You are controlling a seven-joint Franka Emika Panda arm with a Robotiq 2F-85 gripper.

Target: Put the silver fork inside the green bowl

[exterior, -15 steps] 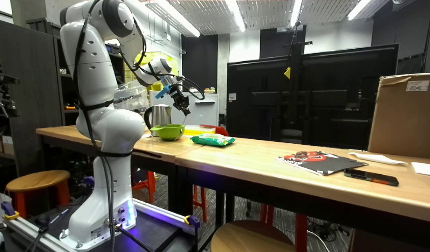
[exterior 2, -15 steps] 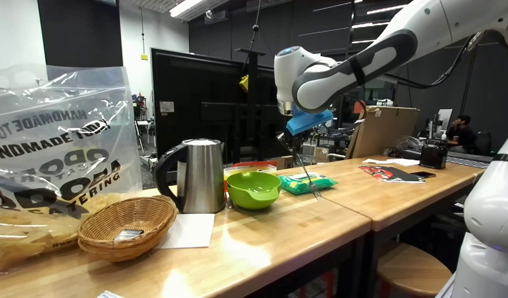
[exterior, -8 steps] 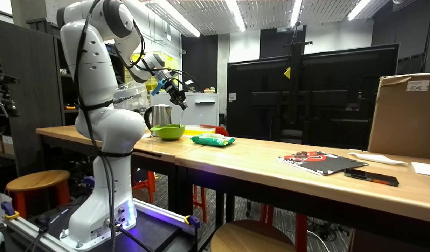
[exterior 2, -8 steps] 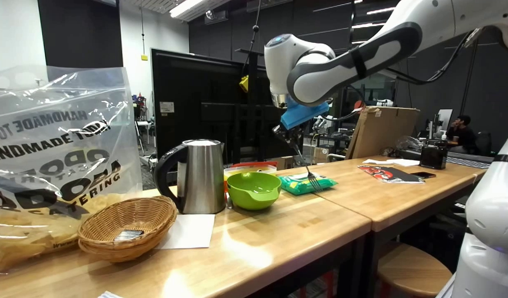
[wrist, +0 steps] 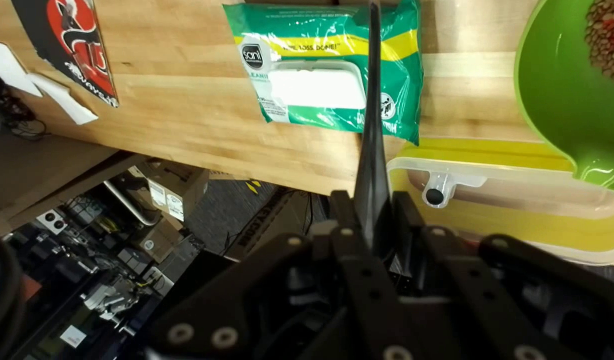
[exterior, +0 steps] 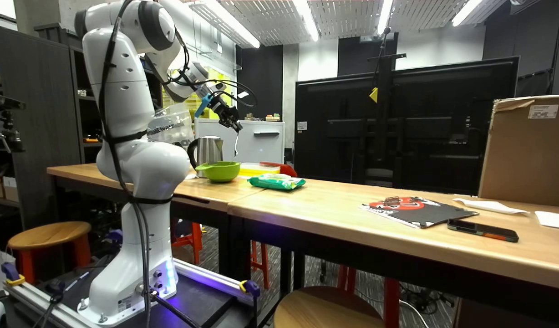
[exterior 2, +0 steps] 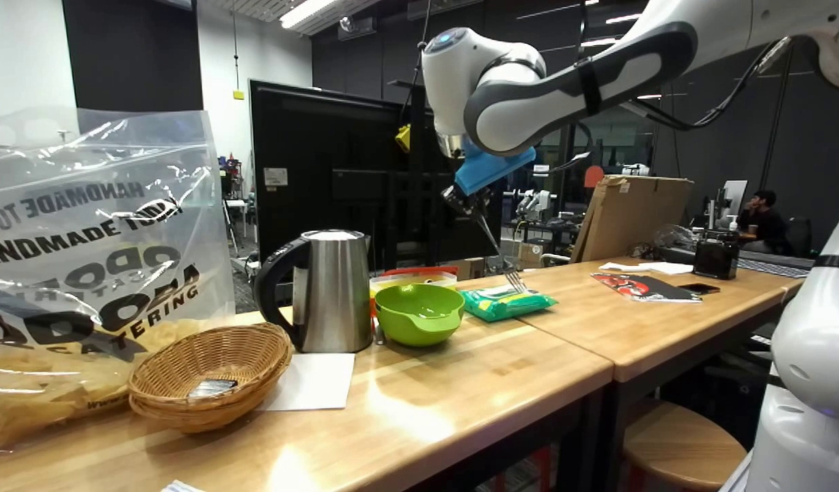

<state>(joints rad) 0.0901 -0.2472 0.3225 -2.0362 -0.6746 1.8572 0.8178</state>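
The silver fork (exterior 2: 489,236) hangs tines-down and tilted from my gripper (exterior 2: 477,210); it also shows in an exterior view (exterior: 236,145). In the wrist view the fork's handle (wrist: 372,160) is pinched between the fingertips (wrist: 373,205). The green bowl (exterior 2: 419,316) stands upright on the table, also seen in an exterior view (exterior: 219,172). In the wrist view the bowl (wrist: 557,85) is at the right edge, partly cut off, with brownish beans inside. The fork is in the air, higher than the bowl and off to its side; its tines overlap the wipes pack in an exterior view.
A green wipes pack (exterior 2: 505,303) lies beside the bowl. A yellow lidded container (wrist: 502,200) is behind the bowl. A steel kettle (exterior 2: 334,294), wicker baskets (exterior 2: 208,376) and a large plastic bag (exterior 2: 98,273) stand on the bowl's other side.
My gripper has risen with the fork still held. The fork's tines have lifted farther off the table. The bowl has not moved.
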